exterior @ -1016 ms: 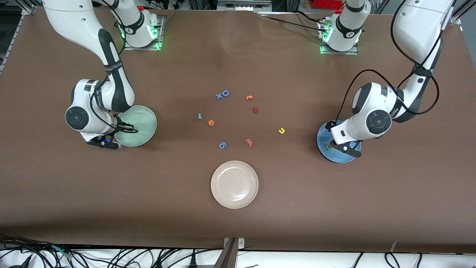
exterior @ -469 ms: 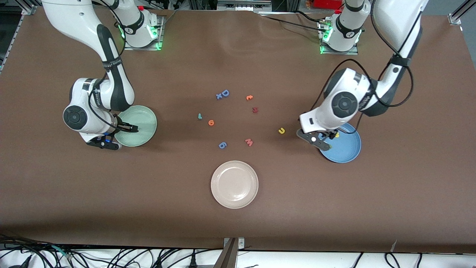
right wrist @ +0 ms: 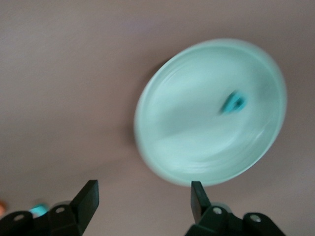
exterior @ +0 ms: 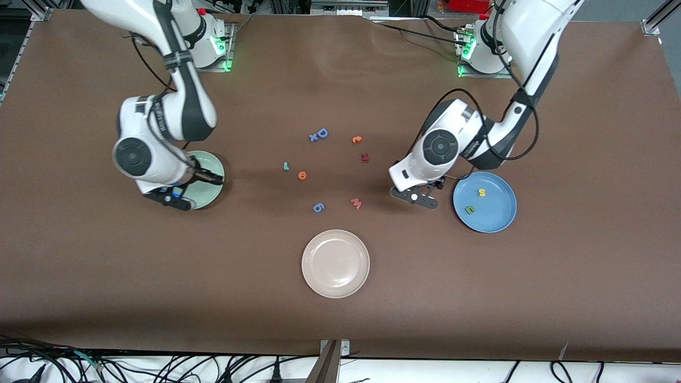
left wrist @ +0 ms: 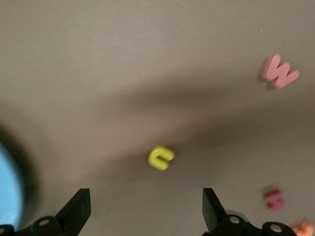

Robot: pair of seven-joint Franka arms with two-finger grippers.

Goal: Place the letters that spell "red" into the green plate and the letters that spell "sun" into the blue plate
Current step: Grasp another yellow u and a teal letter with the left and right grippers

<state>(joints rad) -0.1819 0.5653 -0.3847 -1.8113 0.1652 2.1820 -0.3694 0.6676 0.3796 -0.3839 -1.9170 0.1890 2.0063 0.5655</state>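
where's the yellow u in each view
front view: not visible, hidden under the left arm's wrist beside the blue plate.
left wrist view: the yellow u lies on the mat, ahead of the open left pincer.
right wrist view: not in it.
shared landmark: the pink w.

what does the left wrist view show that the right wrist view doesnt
Only the left wrist view: the yellow "u" on the table between the open left gripper fingers, the pink "w", the dark red letter, and an edge of the blue plate.

Only the right wrist view: the green plate with a teal letter lying in it, seen past the open right gripper.

Both share: the bare brown table and two spread fingers holding nothing.
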